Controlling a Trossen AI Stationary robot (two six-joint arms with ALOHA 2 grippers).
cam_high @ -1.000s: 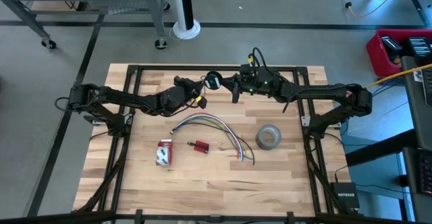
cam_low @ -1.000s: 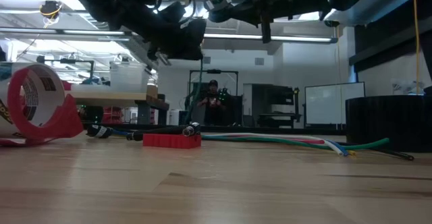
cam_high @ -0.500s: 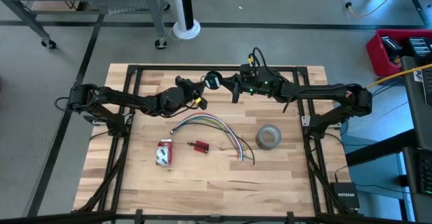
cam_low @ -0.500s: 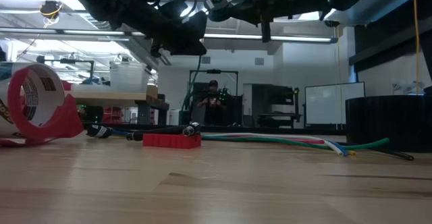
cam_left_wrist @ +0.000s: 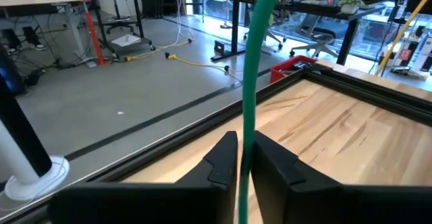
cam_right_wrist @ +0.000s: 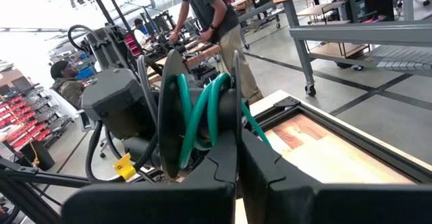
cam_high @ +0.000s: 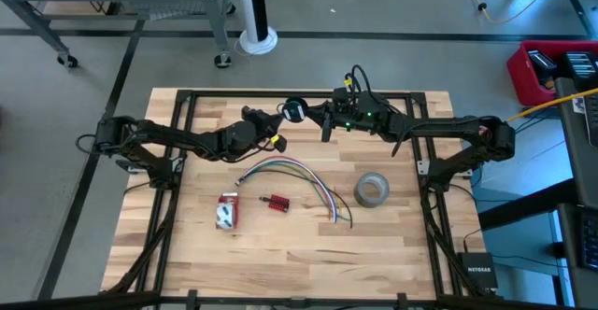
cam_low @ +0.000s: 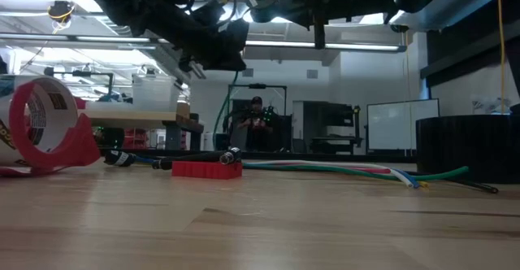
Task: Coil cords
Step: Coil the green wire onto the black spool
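Note:
The cord is a thin dark green cord, partly wound on a small black spool held in the air above the table's far edge. My right gripper [cam_right_wrist: 236, 151] is shut on that spool [cam_right_wrist: 200, 119]. My left gripper [cam_left_wrist: 243, 146] stands just left of it [cam_high: 277, 123], shut on a single strand of the same cord [cam_left_wrist: 251, 82], which runs away past its fingertips. In the low view both grippers are high up, left [cam_low: 213, 46] and right [cam_low: 315, 10]. My left gripper pinches one strand of the cord [cam_left_wrist: 246, 126] between its two fingers, which point roughly level and lie across it. The strand runs straight on beyond the fingertips, clear of the table. My right gripper holds the black spool at its near side [cam_right_wrist: 223, 126], pinched between the two fingers, which come level from the table's right. The spool stands on edge beyond the fingertips, lifted clear of the table.
Mid-table lie a fan of coloured wires [cam_high: 290, 172], a small red part [cam_high: 276, 202], a red and white tape dispenser [cam_high: 226, 211] and a grey tape roll [cam_high: 371, 190]. A black frame [cam_high: 187, 95] rims the table. People stand in the room beyond.

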